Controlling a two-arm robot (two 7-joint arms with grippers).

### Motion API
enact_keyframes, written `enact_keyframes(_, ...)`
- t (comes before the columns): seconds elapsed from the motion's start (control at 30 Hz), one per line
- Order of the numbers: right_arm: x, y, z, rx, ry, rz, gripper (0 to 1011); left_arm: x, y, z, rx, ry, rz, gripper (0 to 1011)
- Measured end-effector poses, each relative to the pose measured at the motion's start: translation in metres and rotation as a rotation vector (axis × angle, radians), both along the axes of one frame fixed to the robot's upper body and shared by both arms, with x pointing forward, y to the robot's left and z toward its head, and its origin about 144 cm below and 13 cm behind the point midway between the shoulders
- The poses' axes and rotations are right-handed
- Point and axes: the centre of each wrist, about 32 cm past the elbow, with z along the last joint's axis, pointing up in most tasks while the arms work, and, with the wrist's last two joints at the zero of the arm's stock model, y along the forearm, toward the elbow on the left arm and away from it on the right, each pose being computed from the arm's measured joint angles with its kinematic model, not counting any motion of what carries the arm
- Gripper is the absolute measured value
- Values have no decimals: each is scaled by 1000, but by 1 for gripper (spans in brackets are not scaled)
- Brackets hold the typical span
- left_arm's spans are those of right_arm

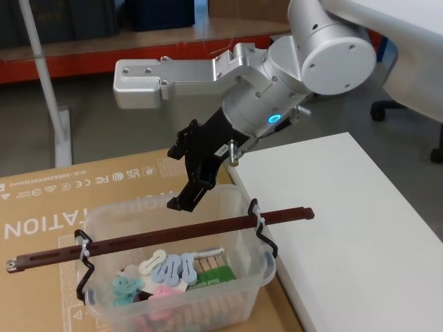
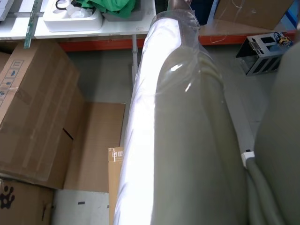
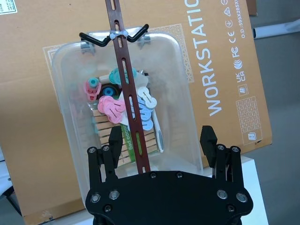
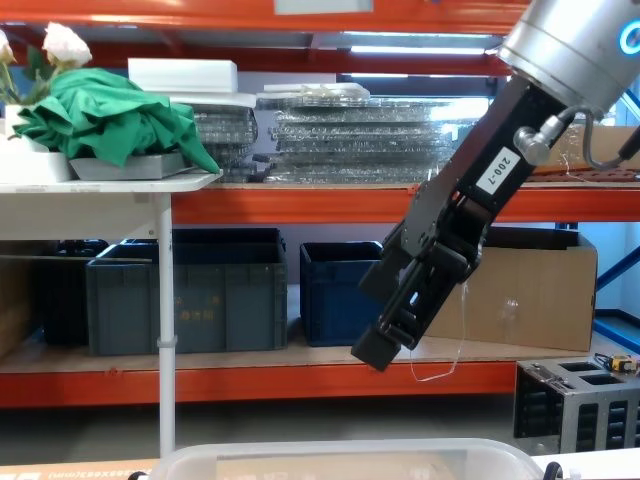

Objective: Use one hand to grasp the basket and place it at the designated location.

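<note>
While jaws stand apart, right gripper (image 3: 161,135), apparently above slotted bar (image 3: 123,75) of translucent basket (image 3: 64,96).

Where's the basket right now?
Head view, lower centre: the basket sits on the cardboard box, just left of the white table, with the open right end effector above it.

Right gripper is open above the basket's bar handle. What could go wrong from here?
1. In the right wrist view the bar handle sits nearer one finger of the open right gripper, so closing may shove it sideways.
2. White ties hold it on; an off-centre grasp could tilt the basket and spill the clothes pegs.
3. Its end reaches over the white table and could snag.
</note>
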Motion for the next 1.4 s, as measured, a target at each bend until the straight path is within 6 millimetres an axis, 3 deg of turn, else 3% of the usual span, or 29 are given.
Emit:
enact_keyframes(0.87,4,7,-10,-30,6,25,1000,0,0,0,0,0,0,0)
enact_keyframes(1.4,-1,29,-41,-124,14,70,1000,0,0,0,0,0,0,0)
